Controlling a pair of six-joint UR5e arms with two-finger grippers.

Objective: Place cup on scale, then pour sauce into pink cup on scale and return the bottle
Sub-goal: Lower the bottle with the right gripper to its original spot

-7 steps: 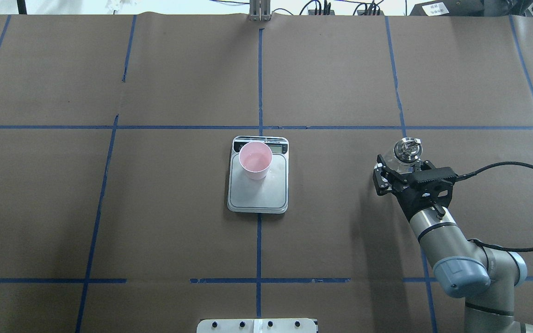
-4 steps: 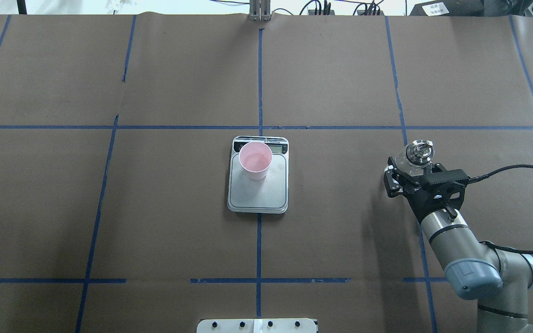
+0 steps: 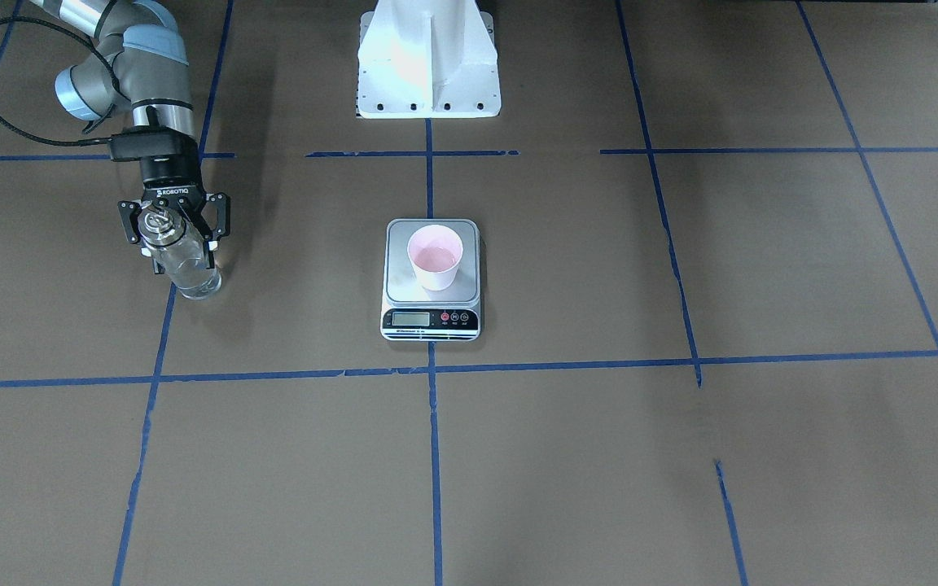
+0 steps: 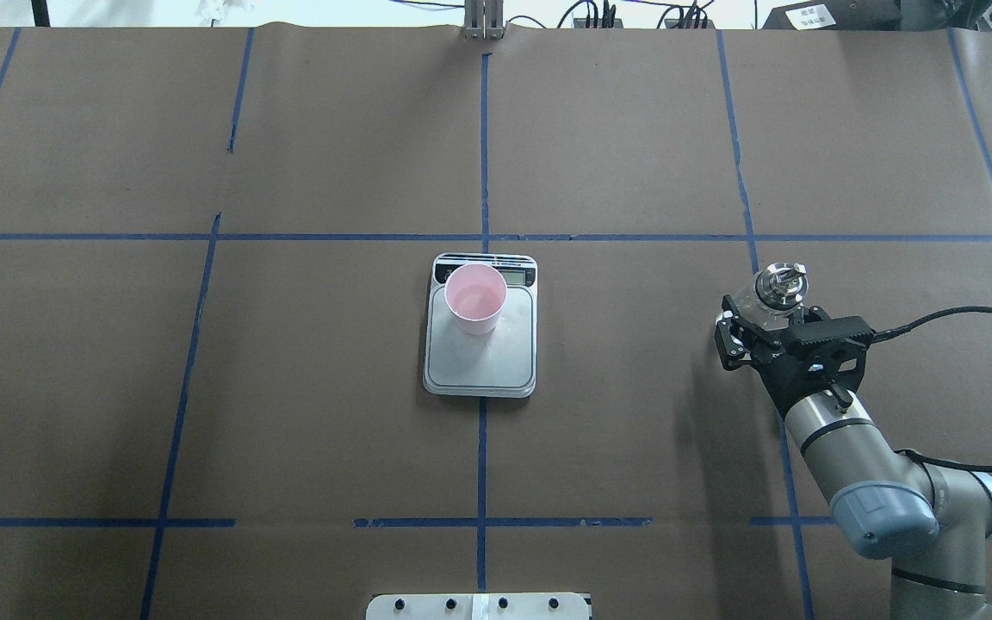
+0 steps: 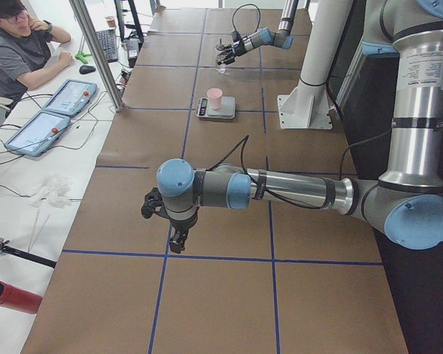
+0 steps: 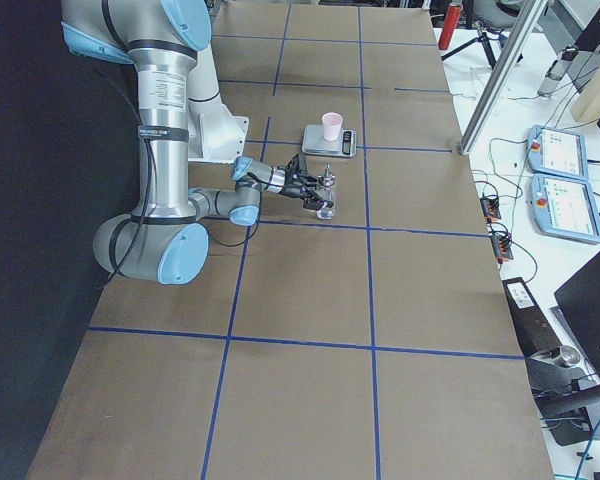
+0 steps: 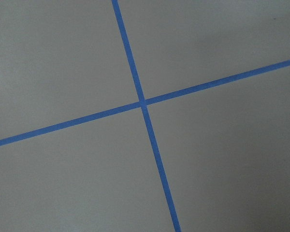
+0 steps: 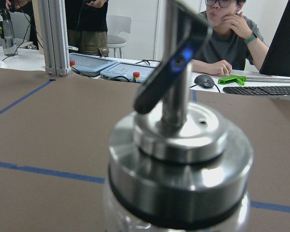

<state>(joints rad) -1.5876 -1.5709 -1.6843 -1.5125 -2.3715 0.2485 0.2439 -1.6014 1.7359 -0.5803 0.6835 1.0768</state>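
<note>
I have the cup on the scale, toward its display end, mid-table. Well off to the robot's right, the bottle sits between the right gripper's fingers.

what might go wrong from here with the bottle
The right gripper grips the tall bottle high, near its cap; letting go or pulling back unevenly might tip it. The cup holds liquid and sits toward the display end of the scale, so a bump could spill it.
</note>
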